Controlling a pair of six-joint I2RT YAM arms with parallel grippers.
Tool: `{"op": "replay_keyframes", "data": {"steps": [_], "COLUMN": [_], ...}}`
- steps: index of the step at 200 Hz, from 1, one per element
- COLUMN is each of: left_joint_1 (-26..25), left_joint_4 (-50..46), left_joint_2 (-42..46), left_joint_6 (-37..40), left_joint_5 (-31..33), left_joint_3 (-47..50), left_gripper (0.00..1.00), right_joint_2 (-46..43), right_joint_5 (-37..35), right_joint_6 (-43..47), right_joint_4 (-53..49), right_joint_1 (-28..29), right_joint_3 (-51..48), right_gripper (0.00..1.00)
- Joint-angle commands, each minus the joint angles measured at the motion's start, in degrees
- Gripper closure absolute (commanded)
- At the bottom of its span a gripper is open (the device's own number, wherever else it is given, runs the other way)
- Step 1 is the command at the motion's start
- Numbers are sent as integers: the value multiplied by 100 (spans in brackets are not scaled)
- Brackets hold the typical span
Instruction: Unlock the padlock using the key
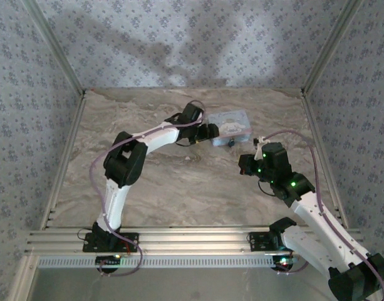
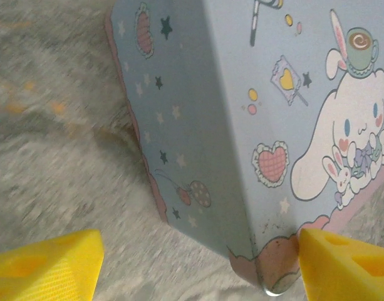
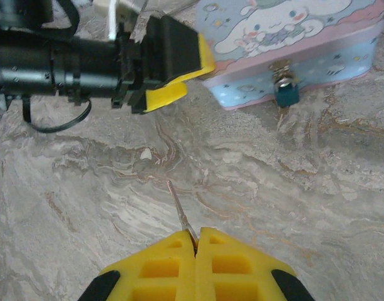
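Right gripper [image 3: 196,241] is pinching the thin key [image 3: 179,211], left gripper [image 3: 179,78] is gaping wide at the tin [image 3: 329,53], and the light padlock [image 3: 285,95], dangling upper right, is probably needing steadying by its body.

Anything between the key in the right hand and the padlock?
No. In the right wrist view, the stretch from the key, pinched in the right hand, to the padlock hanging on the tin is bare marble tabletop.
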State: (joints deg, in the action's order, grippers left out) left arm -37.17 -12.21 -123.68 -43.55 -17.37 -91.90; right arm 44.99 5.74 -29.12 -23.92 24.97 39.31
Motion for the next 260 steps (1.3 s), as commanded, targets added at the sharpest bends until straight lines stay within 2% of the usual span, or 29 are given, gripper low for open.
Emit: {"op": "replay_keyframes", "data": {"steps": [1,49,79,125,177,198,223,260], "left_joint_1": [82,333,673,1124,1242,1245,1239,1097], "left_joint_4": [-381,-79,33,-49,-159,-1,383,968], "left_joint_2": [335,1365,1720,1714,1545,1744,2296,3261], "left_joint_6": [202,181,151,343,622,722,793,1033], "left_joint_5": [188,373,401,455,403,423,612,661], "left_joint_3": [846,2407,2886,2662,2142,2198,2636,3585], "left_gripper": [20,21,21,20,17,15,13,11], "right_joint_2": [-8,74,122,222,284,383,679,1627], "right_joint_5": [-44,-29,15,243,448,894,1584,2393], "right_joint_6": [-74,-71,-65,-31,-41,-63,-189,-459], "right_joint_4": [-95,18,95,147,221,357,974,2192], "right_joint_1": [-48,-69,-83,-94,-91,-143,-354,-611], "right_joint_3": [91,57,19,7,-37,-79,-194,-242], "right_gripper": [100,100,100,100,100,100,100,100]}}
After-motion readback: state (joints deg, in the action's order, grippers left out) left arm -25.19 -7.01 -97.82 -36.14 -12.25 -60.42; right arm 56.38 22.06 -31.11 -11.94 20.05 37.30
